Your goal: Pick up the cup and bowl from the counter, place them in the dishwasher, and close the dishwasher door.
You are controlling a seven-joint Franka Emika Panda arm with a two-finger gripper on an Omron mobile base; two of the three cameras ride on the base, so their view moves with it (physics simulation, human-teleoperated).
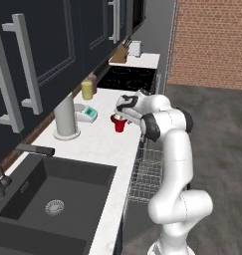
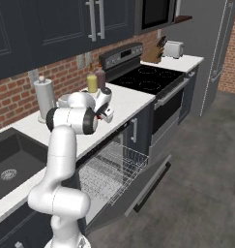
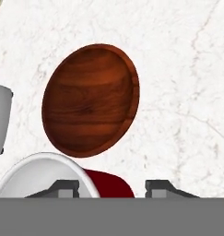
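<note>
Counter (image 1: 100, 144): white speckled stone, with a black sink (image 1: 53, 189) at the near end and a black cooktop (image 1: 127, 78) toward the far end. Cup (image 1: 119, 123): red, white inside, upright on the counter near its front edge, between sink and cooktop. End effector (image 1: 123, 115): directly over the cup; in the hand view one fingertip (image 3: 67, 186) lies over the cup's (image 3: 53, 177) white mouth and the other past its red wall, so the jaws straddle one side of the rim; whether they press it cannot be told. Bowl (image 3: 90, 100): dark reddish-brown wood grain, shallow, round, flat on the counter just beside the cup, not touching it as far as can be seen. Dishwasher (image 2: 119, 181): under the counter below the cup, standing open. Door (image 2: 148, 186): dark, dropped forward and down. Rack (image 2: 111, 169): silver wire, drawn out over the door, nothing seen in it. Grey cylinder (image 1: 66, 117): tall, upright on a round foot, toward the back edge of the counter behind the cup. Small white and teal item (image 1: 87, 113): just beside the cylinder, kind unclear. Yellow jar (image 1: 87, 89) and a dark bottle (image 1: 94, 83): at the back edge next to the cooktop. Toaster (image 1: 135, 48) and knife block (image 1: 121, 52): on the far end beyond the cooktop.
</note>
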